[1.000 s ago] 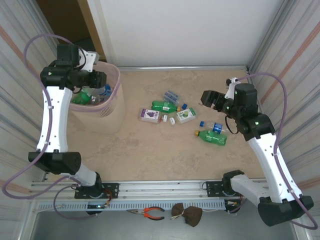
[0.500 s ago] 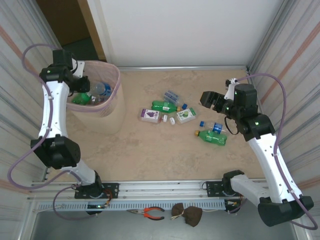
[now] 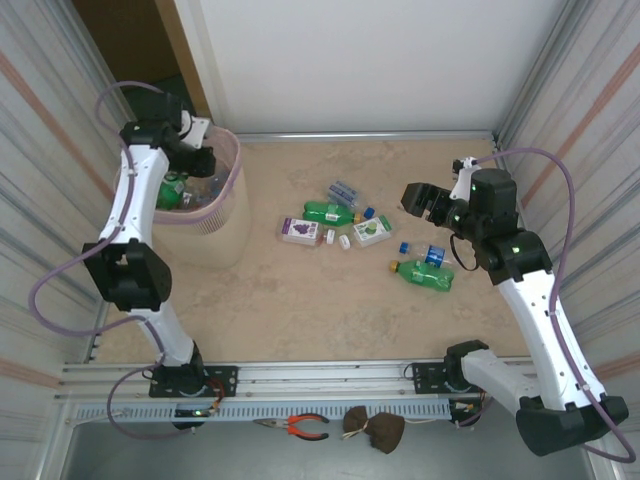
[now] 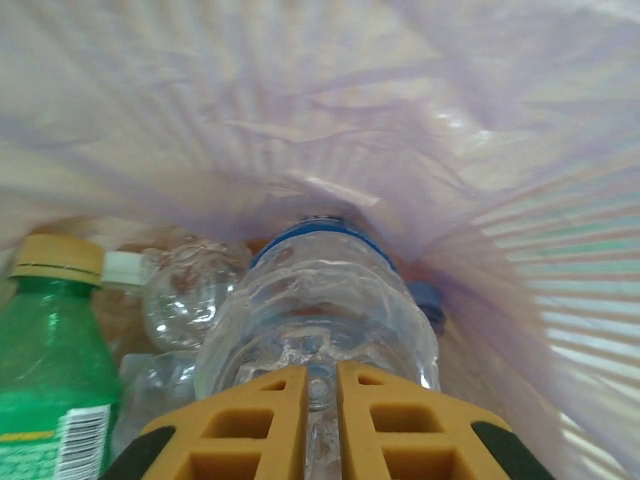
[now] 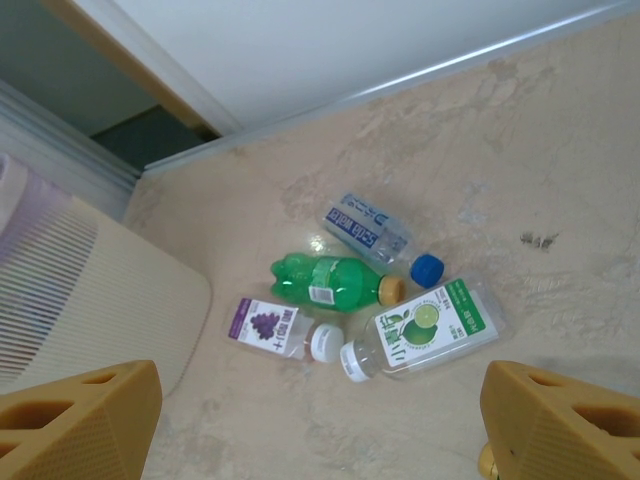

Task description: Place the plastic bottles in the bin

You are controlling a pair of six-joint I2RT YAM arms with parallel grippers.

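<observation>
The left gripper (image 4: pixel 320 405) pinches a clear bottle (image 4: pixel 320 310) inside the bin (image 4: pixel 500 150). The right gripper (image 5: pixel 315 400) gapes wide, a green bottle (image 5: pixel 325 282) ahead of it.

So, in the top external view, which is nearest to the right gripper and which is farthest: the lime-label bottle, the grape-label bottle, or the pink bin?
1. lime-label bottle, just left of the right gripper.
2. grape-label bottle, further left, mid-table.
3. pink bin, far left.

Red-handled pliers (image 3: pixel 300 427) and a dark brown bundle (image 3: pixel 375 429) are seen at the bottom centre of the top view. A loose blue cap (image 5: pixel 427 270) is seen right of centre in the right wrist view.
</observation>
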